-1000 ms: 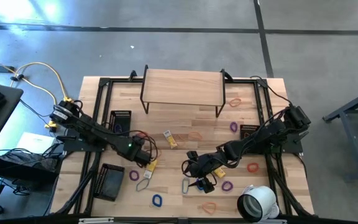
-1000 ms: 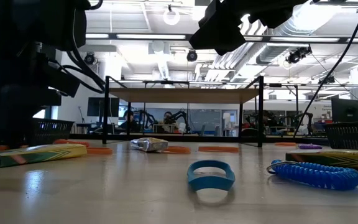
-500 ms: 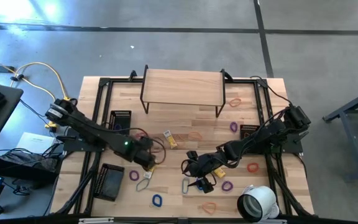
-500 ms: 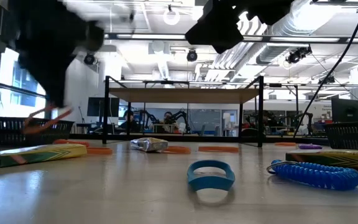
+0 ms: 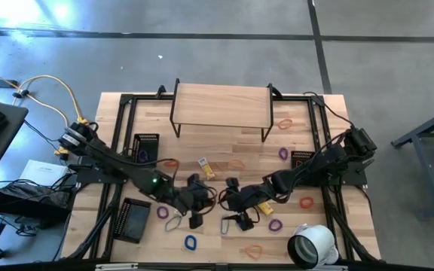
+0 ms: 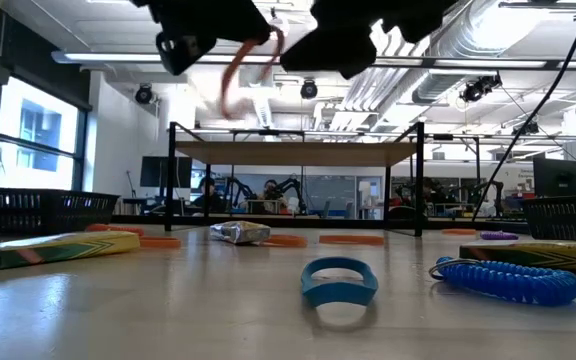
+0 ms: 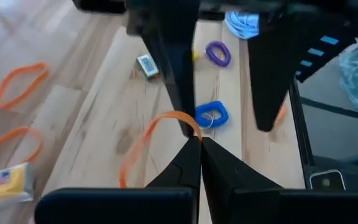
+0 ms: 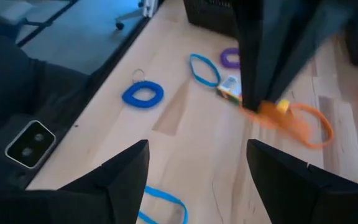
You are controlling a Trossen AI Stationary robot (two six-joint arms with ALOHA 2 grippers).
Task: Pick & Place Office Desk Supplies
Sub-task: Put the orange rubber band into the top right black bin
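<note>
Moved: left claw (image 5: 194,197) has swung from the table's left side toward the middle and now hangs in the air close to the right claw (image 5: 237,202).
Left claw: fingers (image 7: 191,163) pressed together, pinching a thin orange band (image 7: 143,142); the band is a soft, flat loop that droops from the tips, clear of the wood, and blurs pink in the low view (image 6: 236,72).
Right claw: fingers spread wide, nothing between them, poised above the table's middle.
Near the claws: a small yellow-and-white packet (image 5: 207,170), a thin light-blue band (image 5: 225,224), a purple loop (image 5: 276,224).
Front edge: a smooth blue loop (image 6: 339,279) lying flat, and a ribbed blue coil (image 6: 509,280) beside it.
Farther out: more orange bands (image 5: 306,202) flat on the pale wood table (image 5: 224,150), a black mesh basket (image 5: 145,145) at the left, a large white cylinder (image 5: 311,245) at the front right corner, a wooden shelf (image 5: 221,105) on thin black legs at the back.
</note>
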